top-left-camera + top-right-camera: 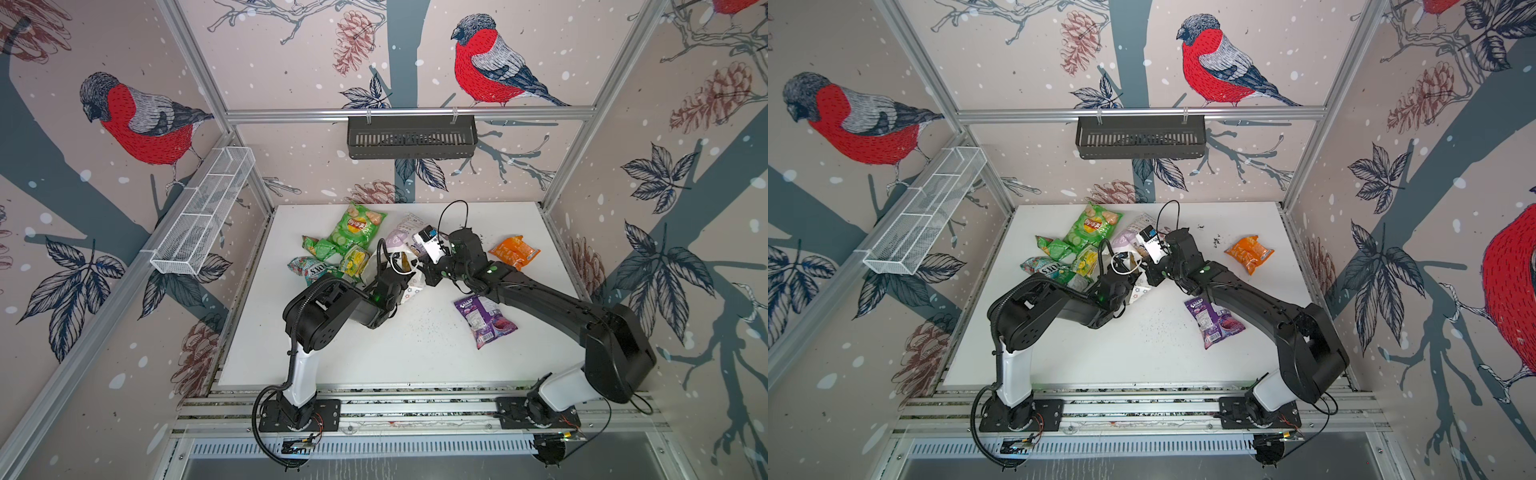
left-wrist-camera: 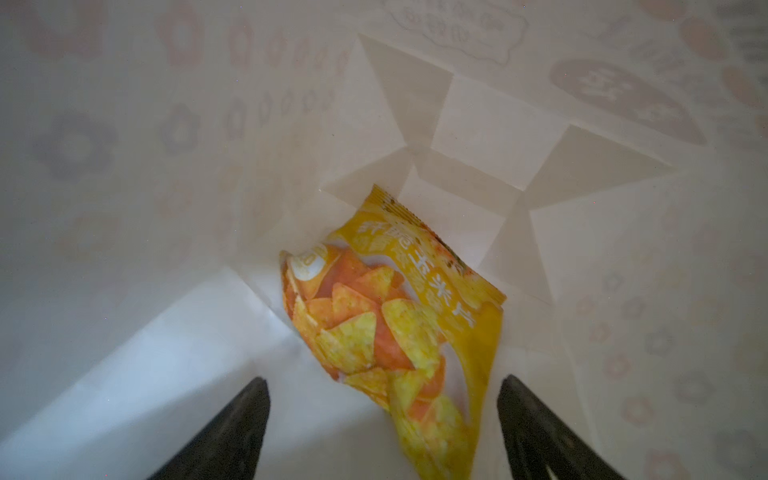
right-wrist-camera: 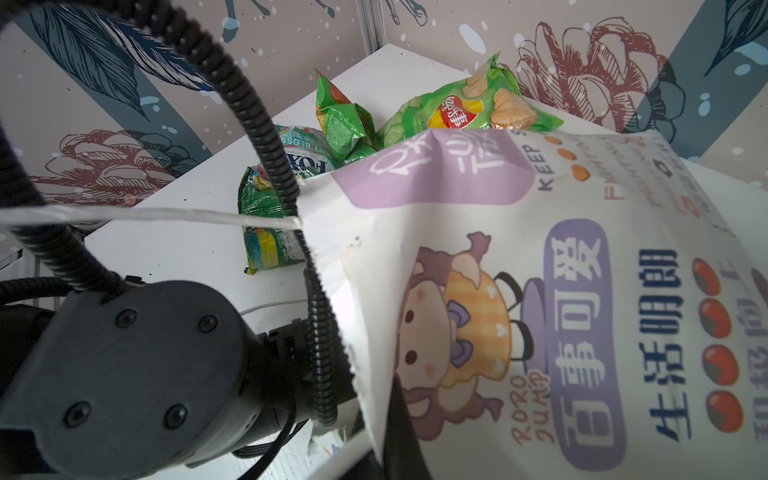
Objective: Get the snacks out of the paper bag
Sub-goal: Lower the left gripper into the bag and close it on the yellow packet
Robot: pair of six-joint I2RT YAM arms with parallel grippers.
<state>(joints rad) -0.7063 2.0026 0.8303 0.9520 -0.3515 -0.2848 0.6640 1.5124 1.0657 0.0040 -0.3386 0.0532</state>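
Observation:
The white paper bag (image 3: 540, 291) with the cartoon child lies at mid table in both top views (image 1: 409, 224). My right gripper (image 3: 386, 440) is shut on its rim at the mouth. My left gripper (image 2: 384, 379) is open deep inside the bag (image 2: 166, 166). A yellow-orange snack packet (image 2: 374, 316) lies on the bag's floor, its near end between the spread fingers. It is not gripped. Outside lie a large green chip bag (image 1: 357, 226), a small green packet (image 1: 320, 247), a FOX'S packet (image 1: 307, 268), a green-yellow one (image 1: 355, 262), an orange one (image 1: 514, 251) and a purple one (image 1: 484, 320).
A white wire basket (image 1: 203, 212) hangs on the left wall and a black basket (image 1: 411, 137) on the back rail. Dark specks dot the white table (image 1: 415, 332) in front of the bag. The left arm's cable loops across the right wrist view.

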